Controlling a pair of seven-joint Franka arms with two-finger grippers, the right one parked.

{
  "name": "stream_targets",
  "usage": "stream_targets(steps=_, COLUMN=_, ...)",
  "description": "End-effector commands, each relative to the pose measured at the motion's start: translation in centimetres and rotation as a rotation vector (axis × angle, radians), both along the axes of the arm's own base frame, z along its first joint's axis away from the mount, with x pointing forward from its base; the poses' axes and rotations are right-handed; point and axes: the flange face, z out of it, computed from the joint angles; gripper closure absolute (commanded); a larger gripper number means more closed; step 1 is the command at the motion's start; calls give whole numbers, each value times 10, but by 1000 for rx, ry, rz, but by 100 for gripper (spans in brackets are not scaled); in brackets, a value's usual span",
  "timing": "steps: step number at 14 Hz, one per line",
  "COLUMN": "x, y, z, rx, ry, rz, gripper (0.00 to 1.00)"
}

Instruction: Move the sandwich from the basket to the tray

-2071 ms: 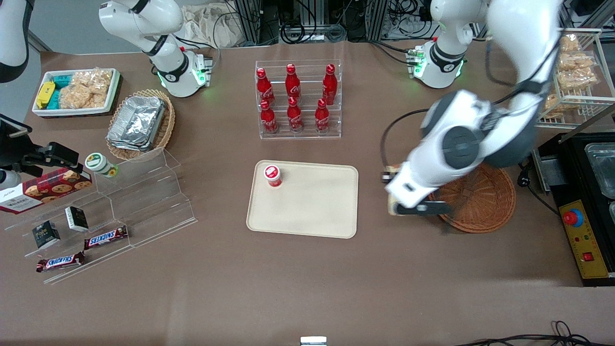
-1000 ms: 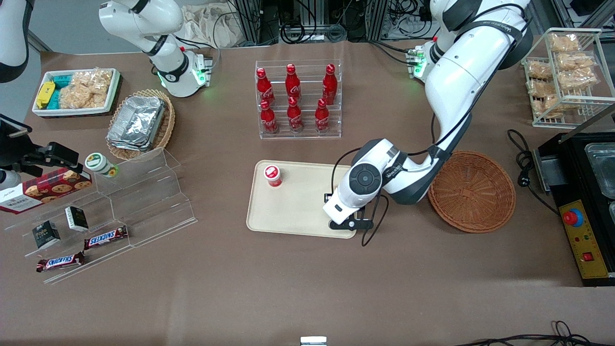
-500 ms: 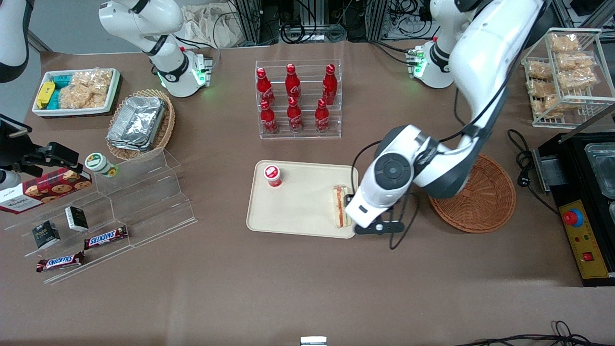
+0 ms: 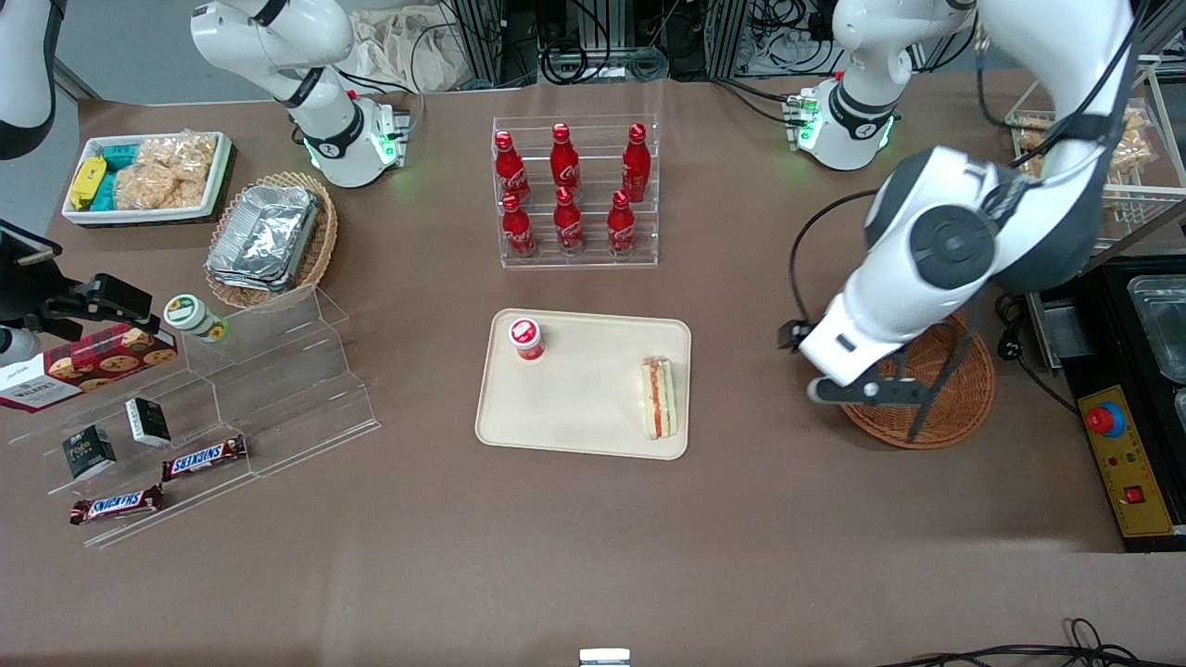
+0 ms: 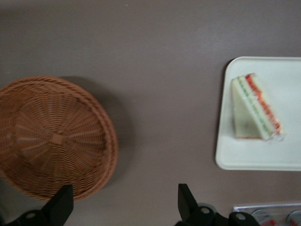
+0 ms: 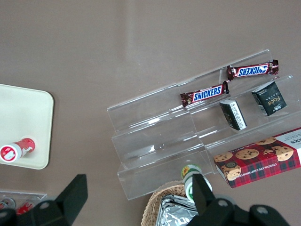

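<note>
The sandwich [image 4: 659, 398] [image 5: 256, 108] stands on edge on the beige tray [image 4: 584, 412] [image 5: 263, 157], at the tray's end nearest the basket, with its red and green filling edge showing. The reddish-brown wicker basket [image 4: 959, 394] [image 5: 51, 136] has nothing in it. My left gripper [image 4: 866, 393] [image 5: 124, 194] hangs open and holds nothing. It is above the basket's rim on the side toward the tray, well apart from the sandwich.
A small red-capped bottle [image 4: 526, 338] stands on the tray's corner toward the parked arm. A clear rack of cola bottles [image 4: 576, 195] stands farther from the front camera than the tray. A black appliance [image 4: 1126, 408] sits beside the basket at the working arm's end.
The gripper carried the sandwich from the basket to the tray, let it go there, then rose and swung back toward the basket. The sandwich stays on the tray.
</note>
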Motion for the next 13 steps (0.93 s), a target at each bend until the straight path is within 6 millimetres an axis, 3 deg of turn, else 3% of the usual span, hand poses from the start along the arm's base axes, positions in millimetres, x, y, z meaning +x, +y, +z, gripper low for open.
stream_targets(steps=1, x=-20, y=36, z=19, rx=29, ry=-4, rz=-62, gripper=0)
stream_targets(steps=4, x=-4, y=61, z=45, rx=14, ry=-1, rz=-62, gripper=0)
stream_targets(steps=7, x=1, y=66, z=69, rx=8, ry=-17, rz=-51, gripper=0)
stream_targets(steps=10, x=-10, y=68, z=73, rx=35, ry=18, rz=-37, gripper=0)
stream_targets(steps=13, x=-16, y=94, z=77, rx=61, ry=27, rz=-48, gripper=0)
